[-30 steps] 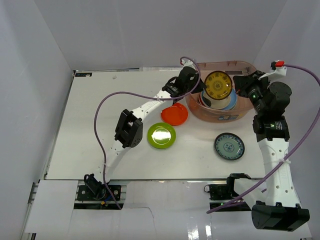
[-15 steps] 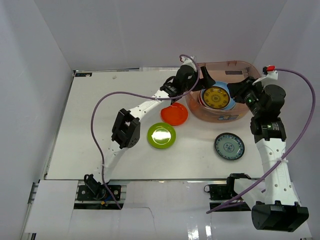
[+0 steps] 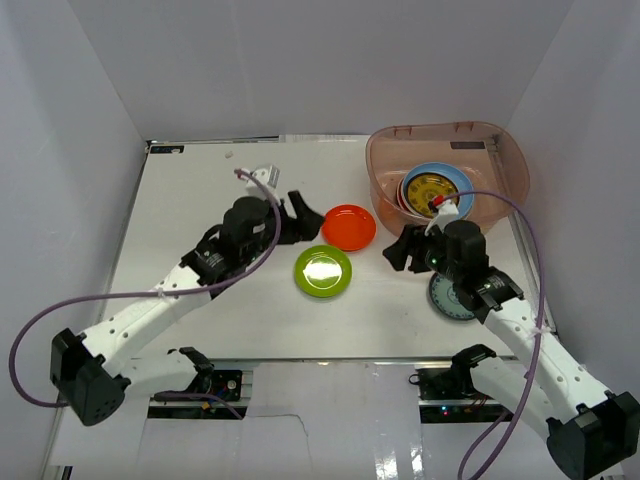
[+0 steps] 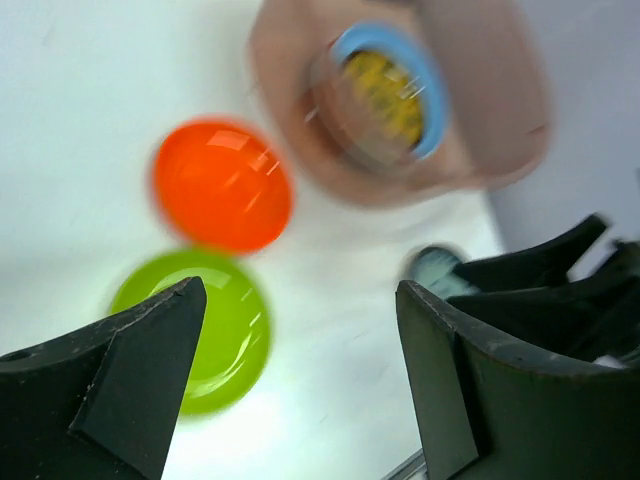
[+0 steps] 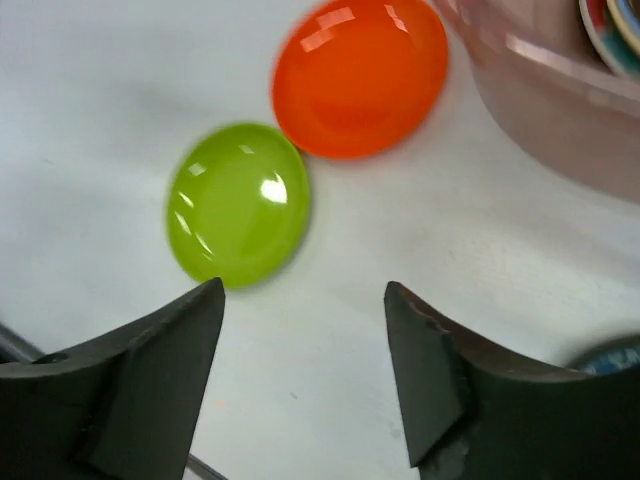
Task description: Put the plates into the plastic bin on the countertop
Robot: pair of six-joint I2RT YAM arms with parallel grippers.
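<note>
Left pincer [image 4: 300, 330] hangs wide open and empty near the orange plate [image 3: 349, 227] and green plate [image 3: 323, 270], right pincer [image 5: 305, 300] less wide but just as empty opposite! Those two sit on the surface [image 3: 180, 200] beside the plastic bin [image 3: 500, 150] with its stacked plates [image 3: 432, 190]; a teal plate [image 3: 447, 299] hides partly under the right arm. Risk: both arms chasing one plate and clashing.

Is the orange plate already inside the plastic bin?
No, the orange plate lies on the countertop beside the plastic bin.
</note>
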